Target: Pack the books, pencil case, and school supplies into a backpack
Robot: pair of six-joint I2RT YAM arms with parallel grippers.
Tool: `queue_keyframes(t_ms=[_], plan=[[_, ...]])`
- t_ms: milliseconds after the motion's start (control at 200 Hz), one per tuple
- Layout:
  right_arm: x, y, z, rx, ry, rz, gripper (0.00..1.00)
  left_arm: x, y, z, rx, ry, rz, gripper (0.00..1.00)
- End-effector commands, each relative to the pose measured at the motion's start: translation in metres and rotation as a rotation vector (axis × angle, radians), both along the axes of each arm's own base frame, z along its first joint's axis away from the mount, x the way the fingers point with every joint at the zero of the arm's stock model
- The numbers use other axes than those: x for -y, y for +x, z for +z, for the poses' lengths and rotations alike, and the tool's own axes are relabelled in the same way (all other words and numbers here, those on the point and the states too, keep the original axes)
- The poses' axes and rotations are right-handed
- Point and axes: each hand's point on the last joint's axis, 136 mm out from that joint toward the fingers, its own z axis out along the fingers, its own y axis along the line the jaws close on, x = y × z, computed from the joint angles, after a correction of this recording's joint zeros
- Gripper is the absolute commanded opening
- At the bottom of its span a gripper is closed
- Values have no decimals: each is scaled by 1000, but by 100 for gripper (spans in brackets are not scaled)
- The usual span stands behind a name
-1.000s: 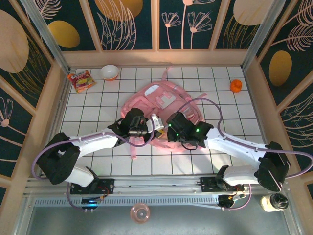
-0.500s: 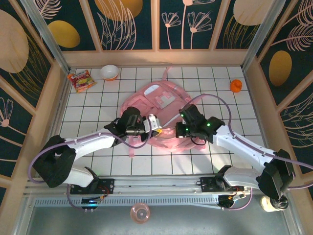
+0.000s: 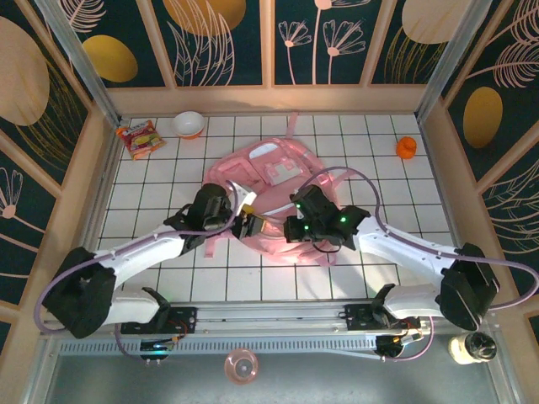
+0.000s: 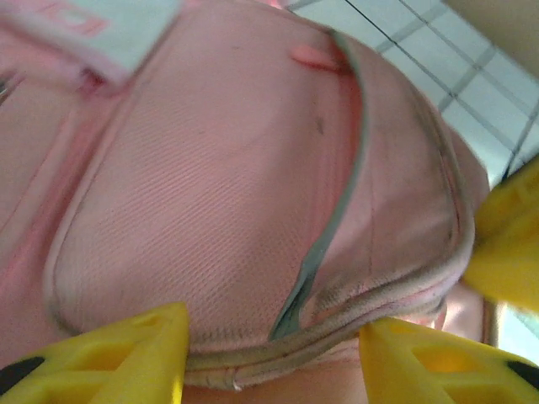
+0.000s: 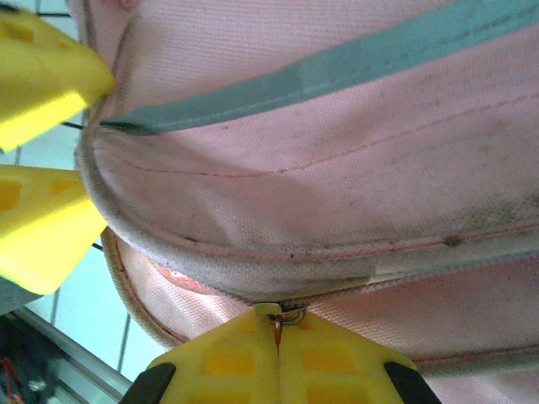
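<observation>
1. I see the pink backpack [image 3: 278, 195] lying flat in the middle of the white-tiled counter [image 3: 160, 177], with both my arms meeting at its near edge
2. My left end effector [image 4: 269, 360] has its yellow fingers spread apart, and between them I see the backpack's piped rim and a grey zip line; it grips nothing
3. My right end effector [image 5: 278, 341] is pressed together, its tips pinching a small metal zip pull [image 5: 289, 315] on the backpack's seam
4. From my right wrist, the left arm's fingers [image 5: 42, 236] sit just beside that same seam
5. By the far-left corner lie a snack packet [image 3: 139, 137] and a bowl [image 3: 189, 124]; a small orange object [image 3: 406, 147] stands near the far-right corner
</observation>
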Motion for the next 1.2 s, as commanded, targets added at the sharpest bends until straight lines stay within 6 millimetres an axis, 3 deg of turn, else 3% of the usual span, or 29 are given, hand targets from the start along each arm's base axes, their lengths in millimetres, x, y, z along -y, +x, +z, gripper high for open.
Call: queue_keyframes(t_ms=[0, 150, 285, 445, 581, 786, 911, 1196], plan=[[-24, -16, -2, -70, 79, 11, 0, -24, 15, 24, -318, -323, 440, 51], [-47, -21, 3, -67, 107, 42, 0, -36, -3, 22, -519, -416, 573, 50], [-68, -27, 1, -78, 140, 74, 0, -32, -18, 18, -666, -455, 604, 51], [-82, -29, 3, -75, 148, 98, 0, -26, -45, -13, -839, -338, 633, 51], [-92, -30, 5, -74, 173, 114, 0, -24, -52, -22, -885, -292, 645, 53], [-97, -33, 1, -80, 162, 130, 0, -16, -58, -21, -951, -319, 628, 58], [-92, -32, -2, -81, 141, 123, 0, -22, -62, -15, -954, -316, 647, 61], [-99, -34, 5, -74, 187, 137, 0, -26, -71, -21, -1002, -349, 668, 58]])
